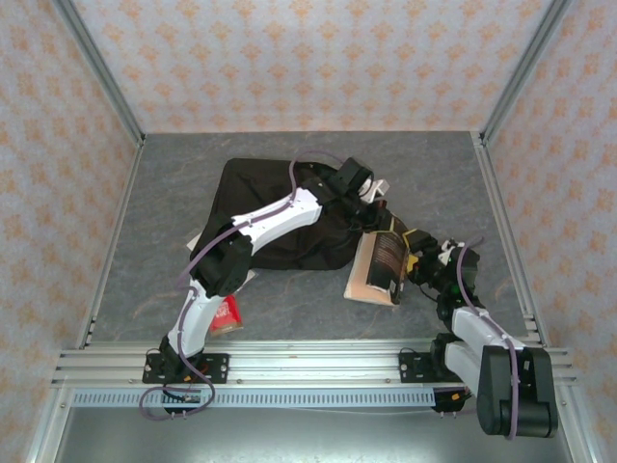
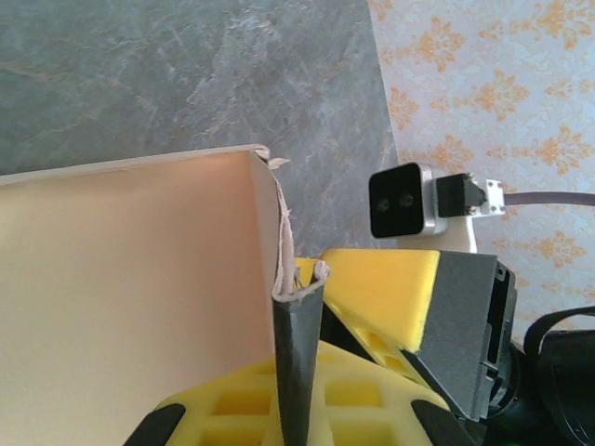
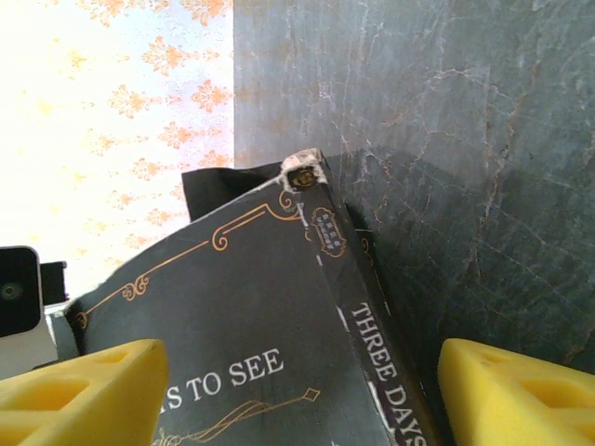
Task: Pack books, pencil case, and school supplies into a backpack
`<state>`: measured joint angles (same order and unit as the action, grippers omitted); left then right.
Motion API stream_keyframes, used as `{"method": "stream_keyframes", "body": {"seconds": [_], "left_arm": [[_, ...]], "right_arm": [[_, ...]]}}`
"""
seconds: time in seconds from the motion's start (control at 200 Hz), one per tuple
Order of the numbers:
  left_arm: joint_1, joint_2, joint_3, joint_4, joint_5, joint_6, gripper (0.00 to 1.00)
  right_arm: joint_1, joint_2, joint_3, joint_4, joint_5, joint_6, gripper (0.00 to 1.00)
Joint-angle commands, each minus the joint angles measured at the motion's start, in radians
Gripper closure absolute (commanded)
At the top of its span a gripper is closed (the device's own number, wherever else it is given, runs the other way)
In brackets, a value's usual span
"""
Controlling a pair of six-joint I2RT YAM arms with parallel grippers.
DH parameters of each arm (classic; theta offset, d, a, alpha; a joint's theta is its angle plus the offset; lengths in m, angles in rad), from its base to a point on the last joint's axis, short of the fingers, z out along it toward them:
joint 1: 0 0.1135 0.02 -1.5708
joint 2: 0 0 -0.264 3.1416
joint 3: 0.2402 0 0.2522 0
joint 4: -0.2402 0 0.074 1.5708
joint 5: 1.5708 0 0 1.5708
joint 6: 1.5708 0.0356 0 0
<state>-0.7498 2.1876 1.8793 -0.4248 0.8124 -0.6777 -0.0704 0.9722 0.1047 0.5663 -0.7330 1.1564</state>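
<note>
The left gripper (image 1: 378,214) pinches and the right gripper (image 1: 413,262) closes around the black book (image 1: 386,265), just beside the backpack (image 1: 280,217). It is not inside yet. A red packet (image 1: 227,313) waits on the table.

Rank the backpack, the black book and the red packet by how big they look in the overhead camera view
1. The backpack, easily the largest, though the left arm covers part of it.
2. The black book, held up near the right pincer.
3. The red packet, smallest, half hidden behind the left arm.

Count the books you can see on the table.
1 certain: the black book, tilted beside the backpack, with the right claw at it. A red item near the left arm's base is unclear; others may be hidden.
</note>
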Motion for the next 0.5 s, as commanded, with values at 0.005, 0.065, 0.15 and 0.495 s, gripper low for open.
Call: {"method": "stream_keyframes", "body": {"seconds": [0.005, 0.065, 0.15, 0.495], "left_arm": [[0.001, -0.004, -0.02, 0.04, -0.014, 0.0, 1.0], [0.003, 0.005, -0.017, 0.025, -0.024, 0.005, 1.0], [0.007, 0.009, -0.018, 0.0, -0.047, 0.016, 1.0], [0.013, -0.016, -0.021, -0.069, -0.114, 0.027, 0.43]], "right_arm": [[0.025, 0.002, 0.016, 0.09, -0.045, 0.019, 0.27], [0.033, 0.011, 0.02, 0.088, -0.04, 0.019, 0.31], [0.041, 0.02, 0.021, 0.079, -0.029, 0.009, 0.36], [0.055, 0.017, 0.046, -0.062, 0.034, -0.068, 0.76]]}}
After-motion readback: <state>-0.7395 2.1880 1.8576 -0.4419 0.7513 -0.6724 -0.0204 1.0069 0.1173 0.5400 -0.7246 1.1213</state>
